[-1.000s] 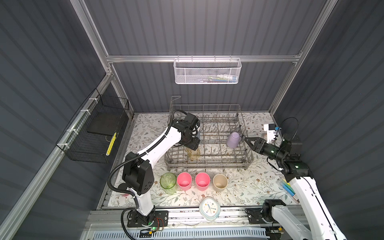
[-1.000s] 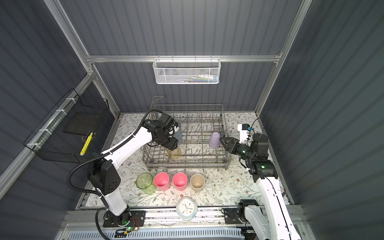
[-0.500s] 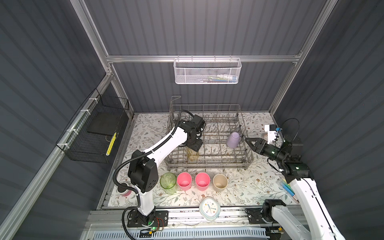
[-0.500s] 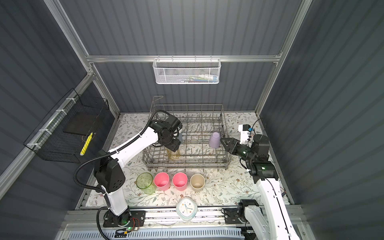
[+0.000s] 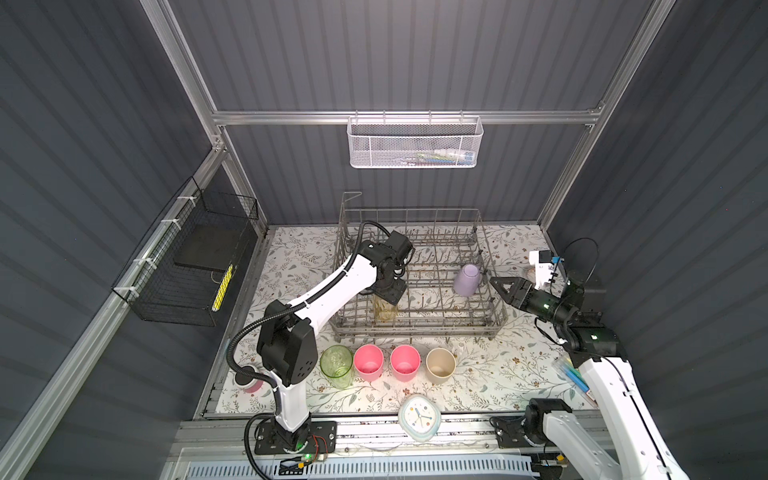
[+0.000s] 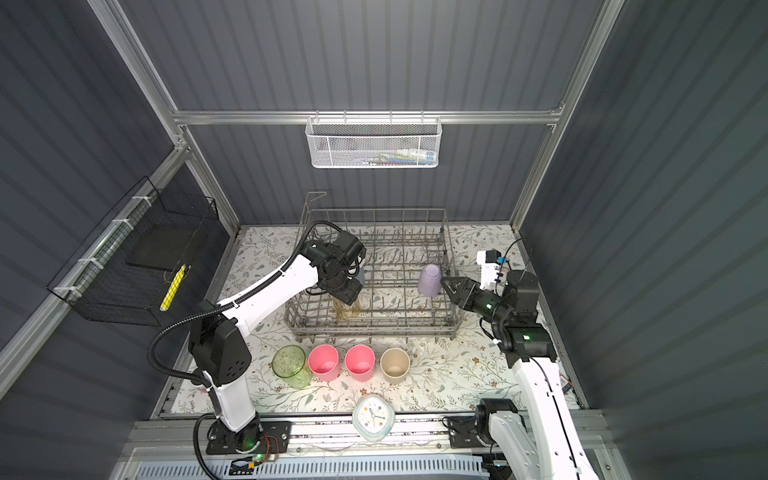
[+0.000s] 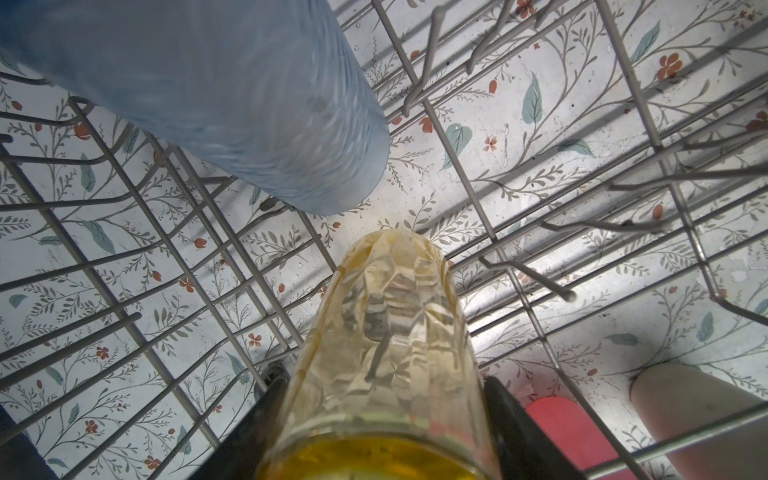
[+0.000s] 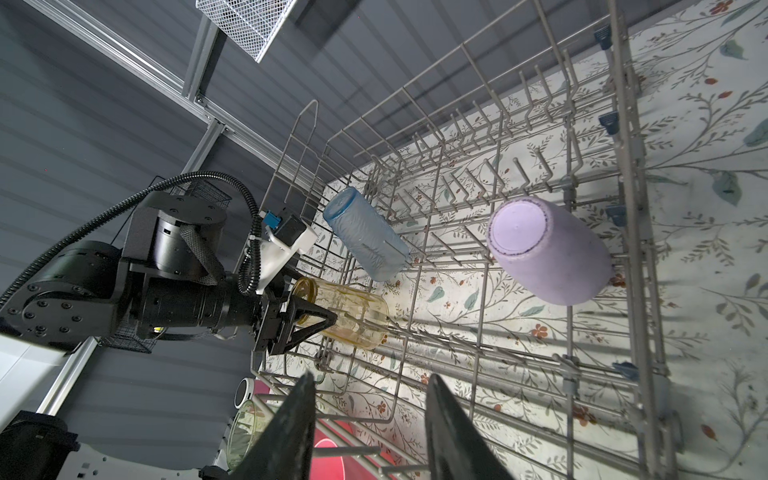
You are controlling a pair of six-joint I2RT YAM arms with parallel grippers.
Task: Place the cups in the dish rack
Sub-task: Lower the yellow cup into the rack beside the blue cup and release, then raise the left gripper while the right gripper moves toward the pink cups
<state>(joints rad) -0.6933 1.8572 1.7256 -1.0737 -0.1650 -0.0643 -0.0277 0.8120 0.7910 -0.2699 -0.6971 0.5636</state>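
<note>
Yellow cup (image 7: 386,332) is being held low inside the dish rack (image 5: 436,328), toward its front left. It is tilted, with the thick base toward the left gripper (image 7: 384,390) and the mouth apparently toward the rack floor.

Risks being judged:
- If the cup is released at this tilt, it could be tipped sideways instead of being seated over the tines (image 7: 528,274).
- A tine seems to be showing through the cup wall, so the rim could be caught on wire.
- Blue cup (image 7: 228,91) is sitting just beside it and could be knocked by a careless pull-out.
- The grip is being taken near the base only by the fingers (image 7: 511,415), so the faceted wall could be let slip.

Look of the yellow cup: translucent, faceted crinkly wall, handleless, slightly tapered. The left jaws are being pressed on both sides of it, fairly wide apart.

Blue cup is translucent and ribbed, leaning base up in the rack. Lavender cup (image 8: 548,253) is opaque, leaning base up near the rack's right wall.

Right gripper (image 8: 371,386) is being held by that right wall, jaws partly open, nothing between them.

Green cup (image 5: 337,365), pink cup (image 5: 368,361), second pink cup (image 5: 403,361) and beige cup (image 5: 440,365) are standing upright in a row on the table (image 5: 478,374) in front of the rack, not yet loaded.
</note>
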